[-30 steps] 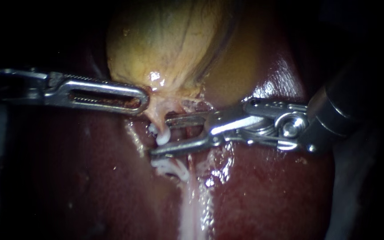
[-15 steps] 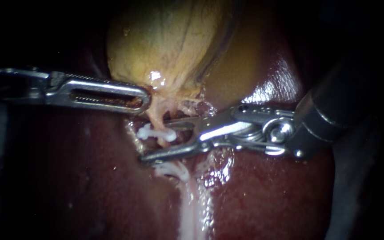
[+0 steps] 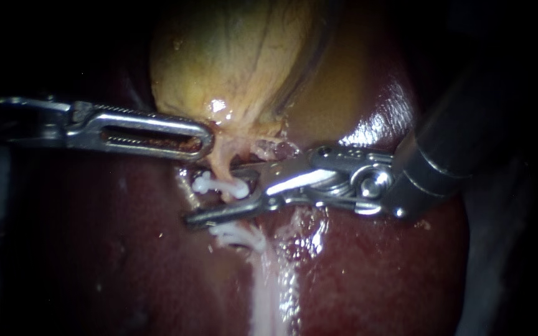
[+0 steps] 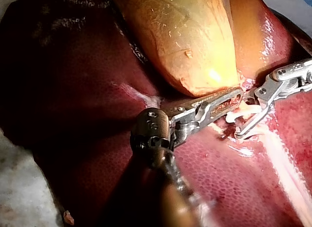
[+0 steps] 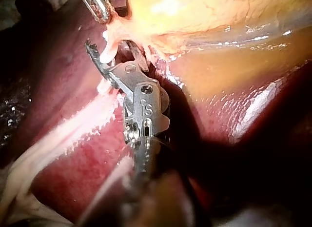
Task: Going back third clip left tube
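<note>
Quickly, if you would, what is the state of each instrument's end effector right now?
Left instrument: jaws shut on the pale tissue strand under the yellow-green gallbladder.
Right instrument: jaws open, small white clip between them.

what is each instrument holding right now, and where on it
The left instrument: jaws shut on the gallbladder, at its narrow end. The right instrument: nothing; its jaws stand open around the clip on the tube.

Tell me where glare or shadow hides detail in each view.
Endoscope view: glare on the wet liver above the right instrument, dark edges. Left wrist view: a bright spot on the gallbladder. Right wrist view: the instrument's shaft lies in shadow.
</note>
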You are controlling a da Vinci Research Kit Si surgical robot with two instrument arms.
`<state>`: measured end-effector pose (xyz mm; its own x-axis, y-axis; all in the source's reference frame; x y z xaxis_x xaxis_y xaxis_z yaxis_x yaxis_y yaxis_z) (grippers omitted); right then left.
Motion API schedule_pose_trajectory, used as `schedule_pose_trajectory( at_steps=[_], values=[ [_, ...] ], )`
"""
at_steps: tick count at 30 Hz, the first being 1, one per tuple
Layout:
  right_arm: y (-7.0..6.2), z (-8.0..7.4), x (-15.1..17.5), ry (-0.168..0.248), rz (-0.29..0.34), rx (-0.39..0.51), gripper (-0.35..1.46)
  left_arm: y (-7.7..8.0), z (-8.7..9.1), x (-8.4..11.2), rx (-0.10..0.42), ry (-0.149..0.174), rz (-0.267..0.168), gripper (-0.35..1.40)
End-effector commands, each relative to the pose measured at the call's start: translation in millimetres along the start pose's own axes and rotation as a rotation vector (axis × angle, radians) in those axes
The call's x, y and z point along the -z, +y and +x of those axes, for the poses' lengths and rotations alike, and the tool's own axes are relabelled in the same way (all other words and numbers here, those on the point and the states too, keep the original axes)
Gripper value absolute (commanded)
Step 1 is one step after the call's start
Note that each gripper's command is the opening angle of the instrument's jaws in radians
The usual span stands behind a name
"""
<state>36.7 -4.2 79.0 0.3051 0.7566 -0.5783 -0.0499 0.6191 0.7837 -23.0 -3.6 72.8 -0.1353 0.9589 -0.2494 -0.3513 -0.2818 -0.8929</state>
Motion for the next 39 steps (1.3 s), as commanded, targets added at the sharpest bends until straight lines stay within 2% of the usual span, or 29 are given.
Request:
schedule_pose_trajectory(
  at_steps=[1,12,18,25,29,39],
  values=[
    [-0.1,0.1,0.3,0.000,0.003,0.000,0.49,0.0,0.0,0.1,-0.001,0.000,0.000,-0.35],
    [-2.5,1.5,5.4,-0.002,0.019,0.024,0.49,-0.3,0.1,0.2,-0.001,-0.001,-0.001,-0.35],
    [-3.2,1.8,8.7,-0.001,0.019,0.045,0.49,-0.4,0.1,0.2,-0.001,-0.001,-0.001,-0.35],
    [-4.7,1.5,12.6,-0.010,0.037,0.181,0.49,-0.5,0.1,0.2,-0.001,-0.001,-0.001,-0.35],
    [-5.6,1.8,14.0,-0.035,0.016,0.251,0.49,-0.6,0.2,0.2,-0.001,-0.001,-0.001,-0.35],
    [-6.3,2.5,17.3,-0.037,-0.012,0.283,0.49,-0.7,0.2,0.0,-0.001,0.000,0.000,-0.35]
  ],
)
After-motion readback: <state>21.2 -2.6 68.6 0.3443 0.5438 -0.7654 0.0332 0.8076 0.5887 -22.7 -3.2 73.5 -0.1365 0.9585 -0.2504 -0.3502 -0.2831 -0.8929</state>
